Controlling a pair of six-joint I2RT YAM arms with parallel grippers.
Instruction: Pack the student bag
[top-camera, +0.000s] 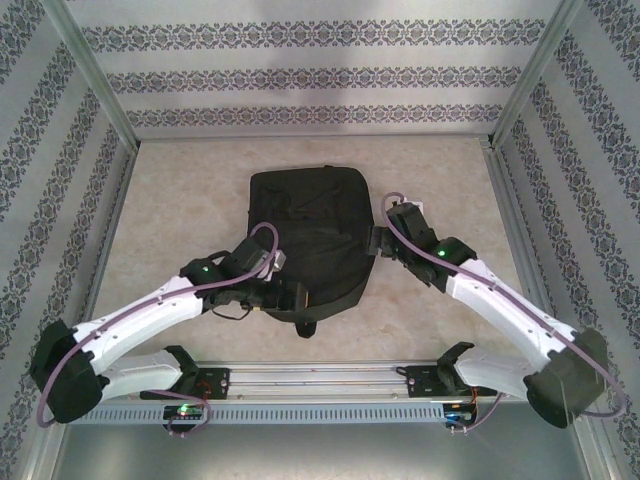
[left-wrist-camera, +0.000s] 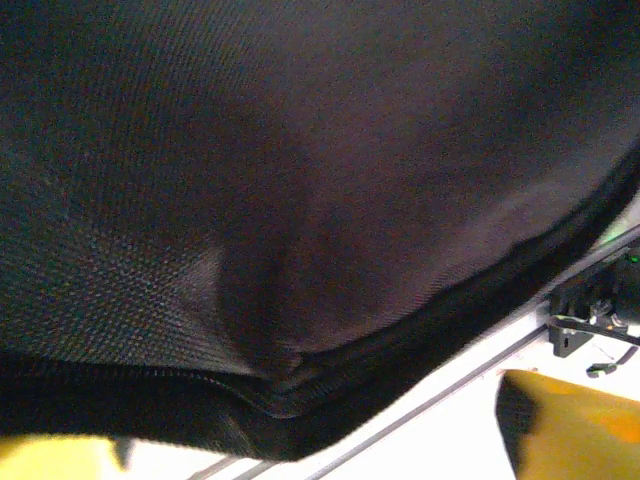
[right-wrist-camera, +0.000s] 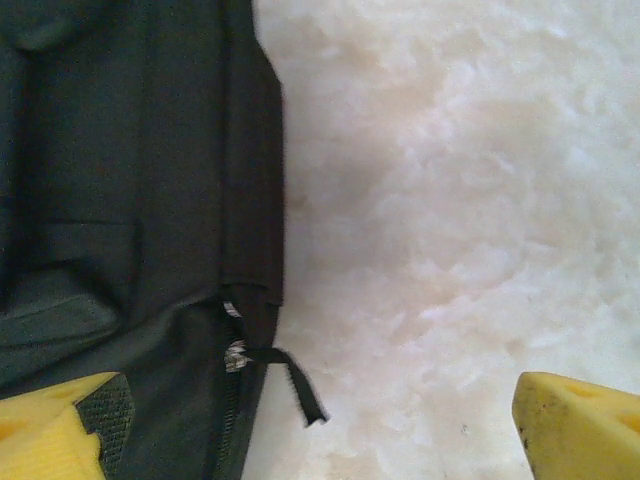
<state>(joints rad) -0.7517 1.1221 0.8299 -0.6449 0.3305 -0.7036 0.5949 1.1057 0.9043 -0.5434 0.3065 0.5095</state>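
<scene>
Base rail (top-camera: 320, 380): runs across the near table edge, with one arm mounted at each end.
Left gripper (top-camera: 287, 297): sits at the bag's 7 o'clock corner. In the left wrist view, left gripper (left-wrist-camera: 300, 435) has its yellow fingers (left-wrist-camera: 570, 430) spread wide, with nothing pinched between them.
Right gripper (top-camera: 383, 240): sits at the bag's 3 o'clock edge. In the right wrist view, right gripper (right-wrist-camera: 318, 392) has its yellow pads (right-wrist-camera: 570, 425) set far apart. One pad is over the fabric and the other over bare table, and nothing is held.
Student bag (top-camera: 310, 220): black, lying flat at table centre between the two grippers.
Loop (top-camera: 305, 328): projects from the bag at 6 o'clock, toward the rail.
Bag fabric (left-wrist-camera: 300, 150): coarse black weave with a piped seam (left-wrist-camera: 400, 330).
Zip (right-wrist-camera: 235, 355): lies on the bag's side edge (right-wrist-camera: 120, 150). A short black pull tab (right-wrist-camera: 300, 390) trails from it onto the table.
Table (top-camera: 180, 200): pale marbled surface (right-wrist-camera: 450, 200).
Markings: a small patch at the zip, too blurred to read.
Enclosure walls (top-camera: 300, 75): patterned bands at 12, 9 and 3 o'clock.
</scene>
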